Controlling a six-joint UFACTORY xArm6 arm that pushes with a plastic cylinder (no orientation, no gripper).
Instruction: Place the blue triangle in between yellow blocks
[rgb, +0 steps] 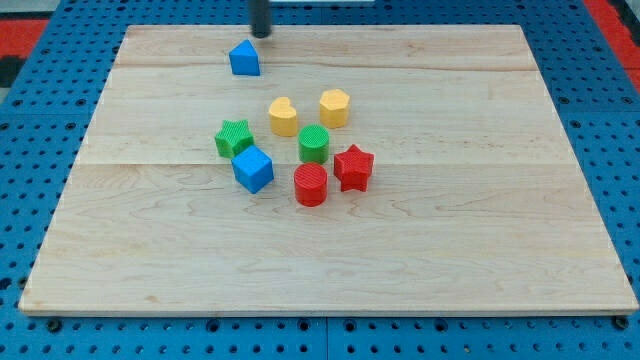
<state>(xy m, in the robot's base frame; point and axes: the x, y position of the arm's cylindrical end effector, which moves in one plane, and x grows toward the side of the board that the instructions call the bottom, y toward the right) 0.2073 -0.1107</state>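
The blue triangle (244, 58) sits near the view's top, left of centre, on the wooden board (480, 230). My tip (260, 35) is just above and to the right of it, very close; I cannot tell if it touches. The two yellow blocks lie lower and to the right: a yellow heart-like block (283, 116) and a yellow hexagonal block (334, 107), with a narrow gap between them.
Below the yellow blocks is a cluster: a green star (234, 138), a blue cube (253, 168), a green cylinder (314, 143), a red cylinder (310, 185) and a red star (353, 167). A blue pegboard (40, 140) surrounds the board.
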